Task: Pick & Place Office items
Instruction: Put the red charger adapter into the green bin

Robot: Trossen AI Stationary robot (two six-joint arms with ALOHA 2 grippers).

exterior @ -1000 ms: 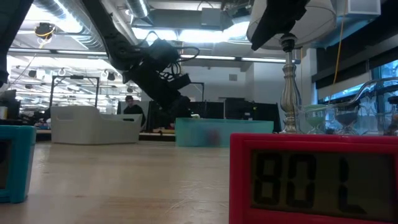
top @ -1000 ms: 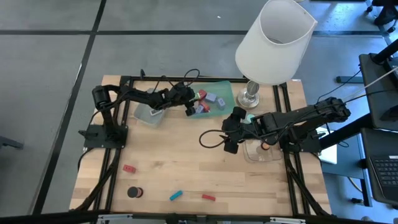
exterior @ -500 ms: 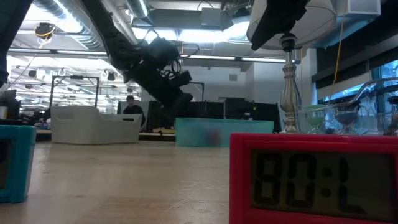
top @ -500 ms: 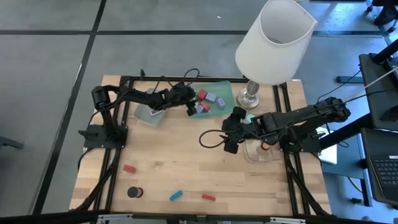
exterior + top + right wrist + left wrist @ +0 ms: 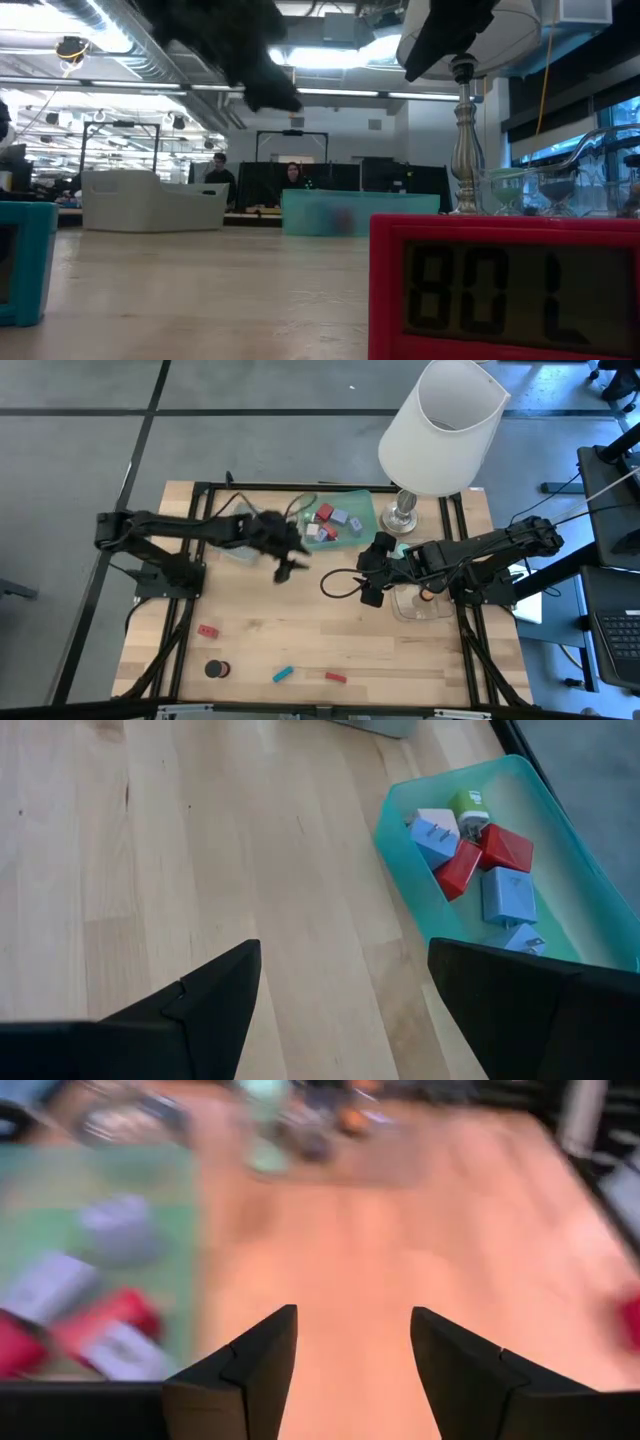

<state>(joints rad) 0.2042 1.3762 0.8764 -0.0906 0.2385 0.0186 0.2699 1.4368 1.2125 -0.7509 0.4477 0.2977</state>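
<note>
The left pincer [image 5: 287,567] hangs empty, jaws parted, over bare wood just beside the translucent green plastic tray [image 5: 362,502] that holds red and lavender blocks [image 5: 331,520]; the next pick likely lies well apart, toward the table's front edge: a red block [image 5: 207,631], a black short cylinder [image 5: 214,669], a teal bar [image 5: 283,674], a red bar [image 5: 335,677]; descend squarely over one piece, jaws straddling it. The right pincer [image 5: 372,570] waits open near the clear tray [image 5: 418,603]. The pale wooden table [image 5: 300,620] carries a white-shaded lamp [image 5: 441,422]; beyond, an office with seated people.
</note>
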